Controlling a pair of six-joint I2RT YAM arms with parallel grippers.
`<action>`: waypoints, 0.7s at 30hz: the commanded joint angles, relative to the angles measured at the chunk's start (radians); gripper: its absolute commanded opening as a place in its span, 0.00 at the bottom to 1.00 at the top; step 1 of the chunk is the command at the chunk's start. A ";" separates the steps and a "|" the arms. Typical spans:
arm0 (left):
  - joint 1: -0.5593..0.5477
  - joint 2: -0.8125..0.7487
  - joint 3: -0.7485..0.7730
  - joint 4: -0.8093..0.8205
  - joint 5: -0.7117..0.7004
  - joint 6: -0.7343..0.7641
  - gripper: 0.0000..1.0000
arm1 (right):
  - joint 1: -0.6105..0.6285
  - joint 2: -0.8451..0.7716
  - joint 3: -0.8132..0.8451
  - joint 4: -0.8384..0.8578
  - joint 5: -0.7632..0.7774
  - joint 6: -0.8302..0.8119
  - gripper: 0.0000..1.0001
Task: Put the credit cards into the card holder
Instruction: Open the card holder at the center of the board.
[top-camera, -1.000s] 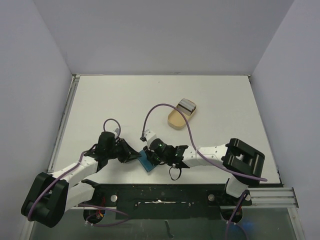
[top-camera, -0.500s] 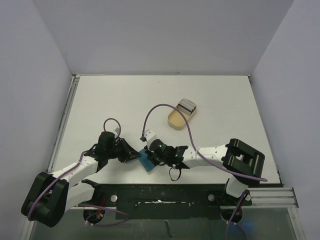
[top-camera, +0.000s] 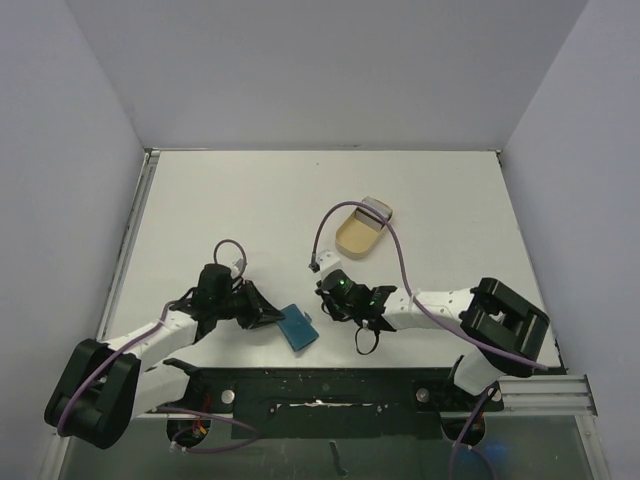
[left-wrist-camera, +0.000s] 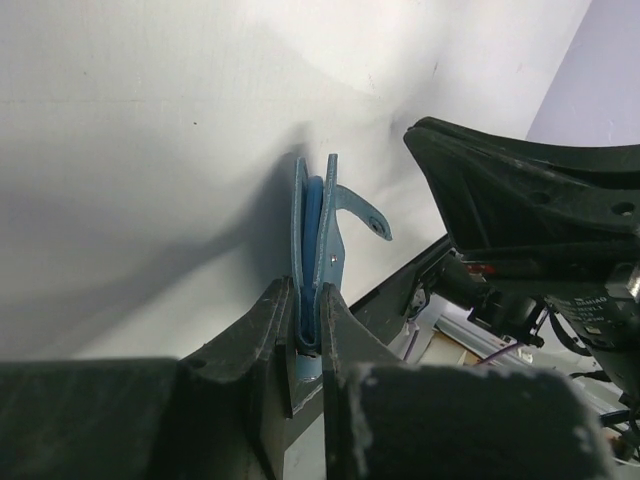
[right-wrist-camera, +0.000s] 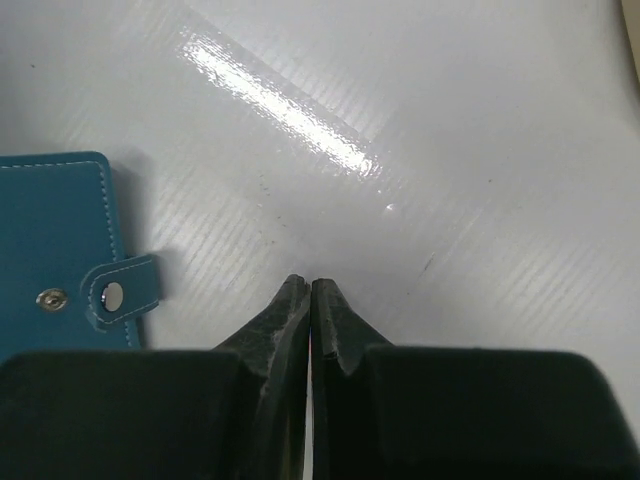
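One blue wallet (top-camera: 297, 326). One tan dish (top-camera: 350, 238), holding grey cards (top-camera: 377, 211) too small to count apart. Two arms: a left arm (top-camera: 150, 340) and a right arm (top-camera: 440, 305). Two grippers, one on each: the left gripper (left-wrist-camera: 305, 300) and the right gripper (right-wrist-camera: 310, 290). One white table (top-camera: 250, 200).
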 joint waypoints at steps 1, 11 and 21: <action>-0.002 0.024 0.048 0.057 0.045 0.016 0.05 | 0.008 -0.093 0.010 0.026 -0.046 0.001 0.00; -0.003 0.143 0.130 0.071 0.069 0.066 0.01 | 0.030 -0.176 -0.008 0.110 -0.209 0.044 0.33; -0.003 0.137 0.117 0.076 0.077 0.066 0.00 | 0.050 -0.065 0.053 0.044 -0.113 0.028 0.47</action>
